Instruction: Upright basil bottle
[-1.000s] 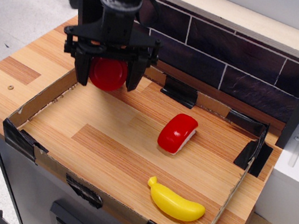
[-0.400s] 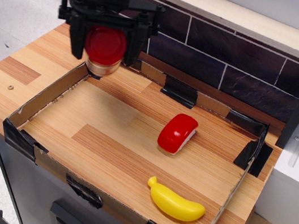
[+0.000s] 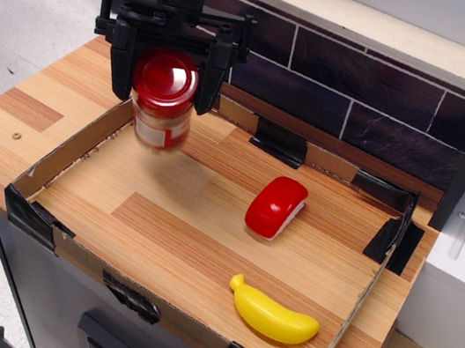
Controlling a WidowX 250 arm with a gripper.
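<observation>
The basil bottle (image 3: 162,118) has a wide red cap, a clear body and a red-and-white label. It hangs between the two black fingers of my gripper (image 3: 166,82) above the far left corner of the cardboard tray (image 3: 69,241). The cap faces up and toward the camera, and the body points down. The bottle looks motion-blurred while the gripper is sharp. The fingers stand close against both sides of the cap, so the gripper appears shut on it. The bottle's base is off the tray floor.
A red-and-white rounded block (image 3: 276,206) lies in the tray's middle right. A yellow toy banana (image 3: 273,313) lies near the front right corner. Low cardboard walls with black tape ring the tray. A dark tiled wall (image 3: 361,97) stands behind.
The gripper rose from the tray's far left corner with the bottle. The bottle's body has since swung downward, so its label now shows below the cap.
</observation>
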